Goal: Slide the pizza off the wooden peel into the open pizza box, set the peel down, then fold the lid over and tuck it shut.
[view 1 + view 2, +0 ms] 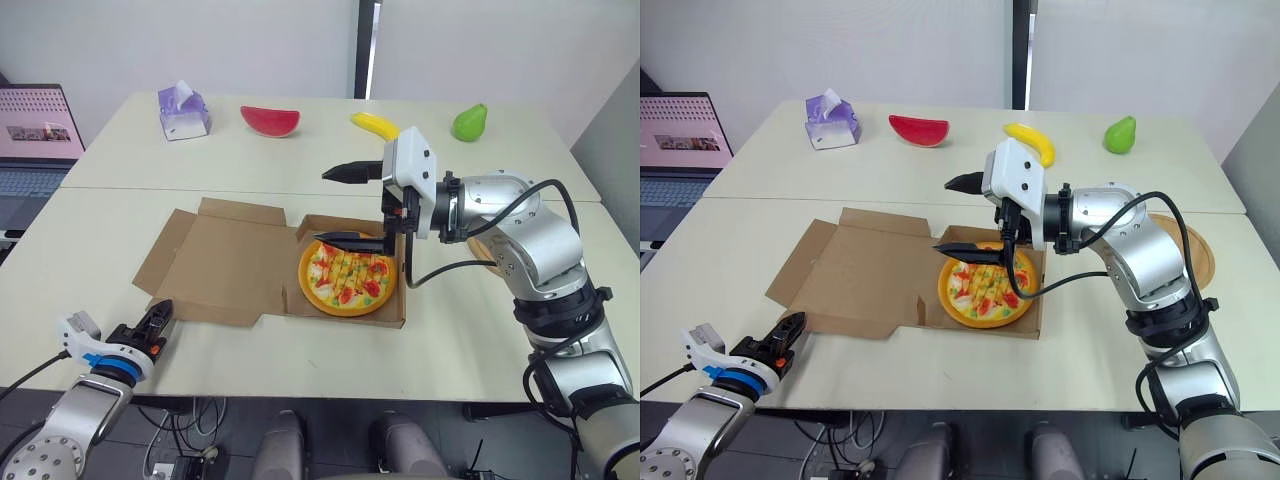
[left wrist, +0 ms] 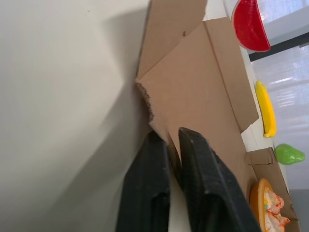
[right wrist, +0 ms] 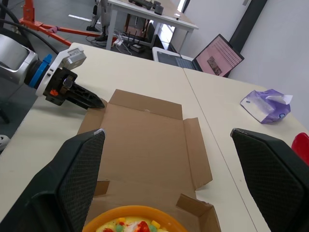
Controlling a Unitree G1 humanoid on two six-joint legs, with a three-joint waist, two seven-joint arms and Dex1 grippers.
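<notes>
The pizza (image 1: 348, 278) lies in the tray of the open cardboard box (image 1: 398, 312). The box lid (image 1: 230, 260) is spread flat on the table to the tray's left. My right gripper (image 1: 345, 205) hovers open over the pizza's far-left side, with nothing between its fingers (image 3: 79, 179). My left gripper (image 1: 160, 318) is at the lid's near-left corner (image 2: 152, 113), shut on the cardboard edge. The round wooden peel (image 1: 1198, 262) rests on the table behind my right arm.
Along the far table stand a purple tissue box (image 1: 182, 112), a red watermelon slice (image 1: 270, 121), a banana (image 1: 375, 125) and a green pear (image 1: 469, 122). A laptop (image 1: 35, 140) is at the far left.
</notes>
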